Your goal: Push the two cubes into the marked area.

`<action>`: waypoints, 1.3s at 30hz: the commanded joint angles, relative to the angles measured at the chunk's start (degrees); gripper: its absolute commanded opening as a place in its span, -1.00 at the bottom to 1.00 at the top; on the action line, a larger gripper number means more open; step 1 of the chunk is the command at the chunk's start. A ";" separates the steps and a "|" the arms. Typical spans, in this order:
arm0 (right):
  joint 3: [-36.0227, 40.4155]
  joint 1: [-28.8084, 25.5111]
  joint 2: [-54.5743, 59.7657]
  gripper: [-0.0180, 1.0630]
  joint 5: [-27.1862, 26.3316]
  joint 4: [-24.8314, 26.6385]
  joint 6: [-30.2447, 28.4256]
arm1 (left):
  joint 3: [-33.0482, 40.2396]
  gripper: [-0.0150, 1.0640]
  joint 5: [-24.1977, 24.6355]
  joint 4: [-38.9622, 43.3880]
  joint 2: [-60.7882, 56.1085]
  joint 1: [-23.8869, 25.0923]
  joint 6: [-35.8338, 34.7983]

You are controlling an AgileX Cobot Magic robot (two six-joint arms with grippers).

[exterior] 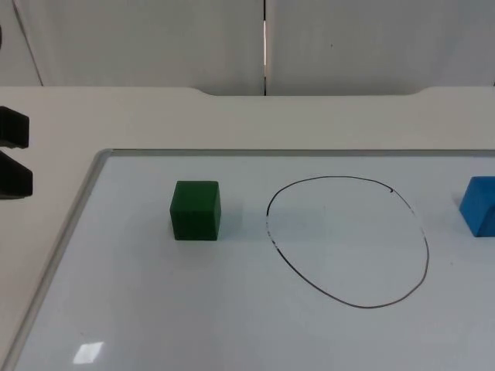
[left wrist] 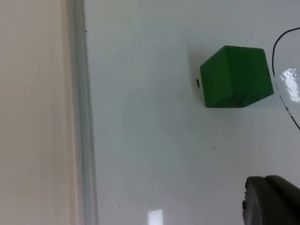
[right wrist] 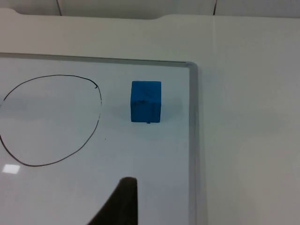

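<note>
White surface (exterior: 116, 116) carrying a framed whiteboard (exterior: 155, 309).
Drawn circle (exterior: 427, 255) mid-board; green cube (exterior: 196, 209) just left of it, blue cube (exterior: 481, 205) right, both outside.

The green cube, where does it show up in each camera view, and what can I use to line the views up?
Top view: the green cube sits on the whiteboard, left of the drawn circle and outside it.
Left wrist view: the green cube lies close beside the circle's line.
Right wrist view: not in it; the blue cube lies there, outside the circle.
Shared landmark: the drawn circle.
</note>
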 commanded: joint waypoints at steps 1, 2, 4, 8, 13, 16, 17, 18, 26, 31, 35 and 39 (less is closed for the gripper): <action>0.11 -0.30 -0.19 0.98 -0.26 -0.32 -0.03 | -0.30 -0.98 -0.28 -1.50 0.34 0.15 0.52; 0.11 -0.30 -0.19 0.98 -0.26 -0.32 -0.03 | -0.30 -0.98 -0.65 -1.50 0.62 -0.36 0.52; 0.11 -0.30 -0.19 0.98 -0.26 -0.32 -0.03 | -0.30 -0.98 -2.30 -1.50 1.48 -2.29 0.52; 0.11 -0.30 -0.19 0.98 -0.26 -0.32 -0.03 | -0.30 -0.98 -6.71 -1.50 3.52 -6.87 0.52; 0.11 -0.30 -0.19 0.98 -0.26 -0.32 -0.03 | -0.30 -0.98 -10.48 -2.70 7.07 -9.46 0.41; 0.11 -0.30 -0.19 0.98 -0.26 -0.32 -0.03 | -0.30 -0.98 -10.92 -2.65 8.62 -9.46 0.41; 0.11 -0.30 -0.19 0.98 -0.26 -0.32 -0.03 | -0.30 -0.98 -10.92 -2.65 9.14 -9.46 0.41; 0.11 -0.30 -0.19 0.98 -0.26 -0.32 -0.03 | -0.30 -0.98 -10.92 -2.79 9.54 -9.46 0.41; 0.11 -0.30 -0.19 0.98 -0.26 -0.32 -0.03 | -0.30 -0.98 -12.87 -2.93 10.59 -9.46 0.41; 0.11 -0.30 -0.19 0.98 -0.26 -0.32 -0.03 | -0.30 -0.98 -13.89 -2.93 10.59 -9.46 0.41; 0.11 -0.30 -0.19 0.98 -0.26 -0.32 -0.03 | -0.45 -0.98 -14.10 -2.93 10.59 -9.46 0.41; 0.11 -0.30 -0.19 0.98 -0.26 -0.32 -0.03 | -1.14 -0.98 -15.44 -2.93 10.86 -9.46 0.41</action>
